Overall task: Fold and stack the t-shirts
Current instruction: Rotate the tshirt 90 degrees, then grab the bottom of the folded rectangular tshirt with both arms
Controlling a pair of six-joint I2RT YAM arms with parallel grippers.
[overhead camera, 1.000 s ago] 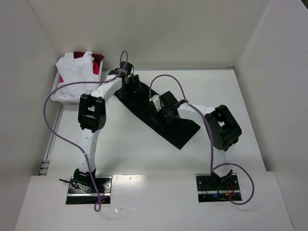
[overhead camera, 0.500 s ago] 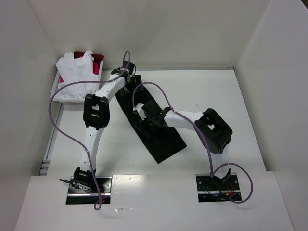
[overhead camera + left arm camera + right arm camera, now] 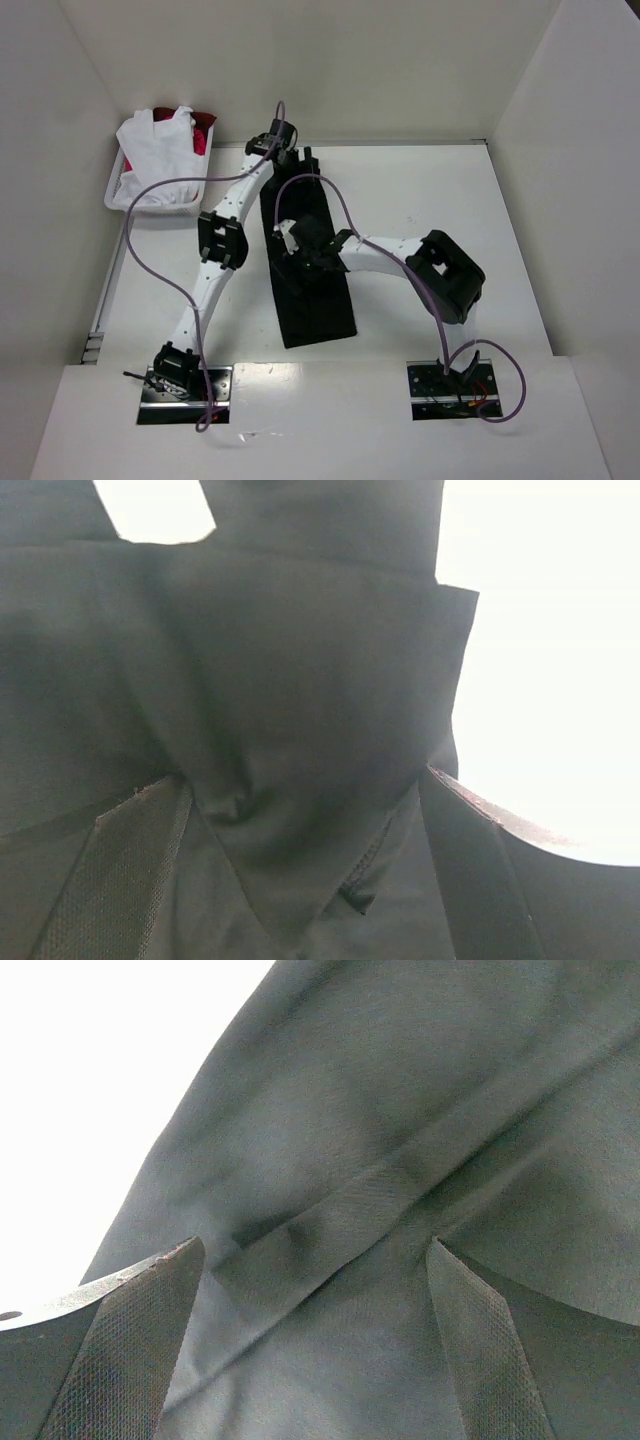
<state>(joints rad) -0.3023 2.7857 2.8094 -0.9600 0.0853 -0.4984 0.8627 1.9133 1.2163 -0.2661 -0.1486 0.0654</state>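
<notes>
I see left fingers (image 3: pixel 110 880), right fingers (image 3: pixel 120 1350) spread wide, pressing on shirt (image 3: pixel 320 305), grasping nothing. Risk: cloth between fingers bunches, fold slips.

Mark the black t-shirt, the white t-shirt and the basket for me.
black t-shirt (image 3: pixel 320 312): top external view, near end of the folded strip.
white t-shirt (image 3: pixel 158 150): top external view, cloth piled in the basket.
basket (image 3: pixel 140 206): top external view, near rim.

Open room along the table's (image 3: pixel 470 220) right side. The basket (image 3: pixel 150 205) blocks far left, and the left arm (image 3: pixel 222 245) and right arm (image 3: pixel 400 255) crowd the centre over the black t-shirt (image 3: pixel 320 315).
</notes>
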